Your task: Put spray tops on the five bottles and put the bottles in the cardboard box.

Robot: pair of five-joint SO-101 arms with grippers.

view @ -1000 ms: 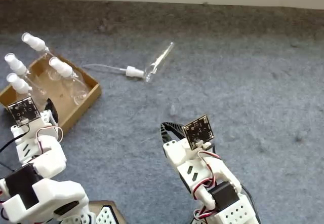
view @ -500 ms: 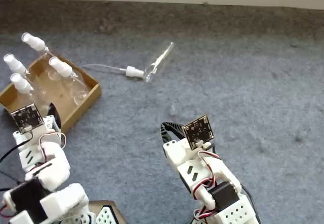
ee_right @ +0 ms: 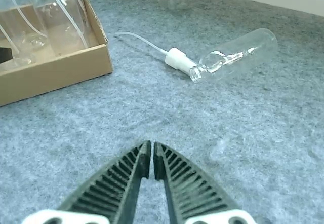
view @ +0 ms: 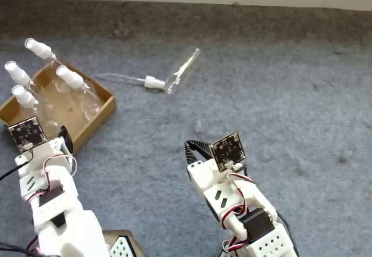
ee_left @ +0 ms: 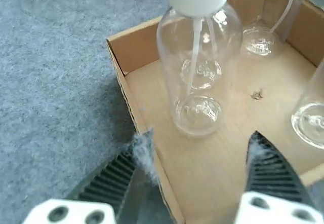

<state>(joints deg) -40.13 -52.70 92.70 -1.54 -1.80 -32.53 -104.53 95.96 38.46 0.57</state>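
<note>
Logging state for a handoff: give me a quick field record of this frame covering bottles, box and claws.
capped bottles: four, standing in the cardboard box
loose bottle: on its side on the carpet, uncapped
spray top: on the carpet at that bottle's mouth, tube trailing away
left claw: open, above the box's wall
right claw: shut, empty, low over the carpet
remaining: one bottle to cap and box
</note>
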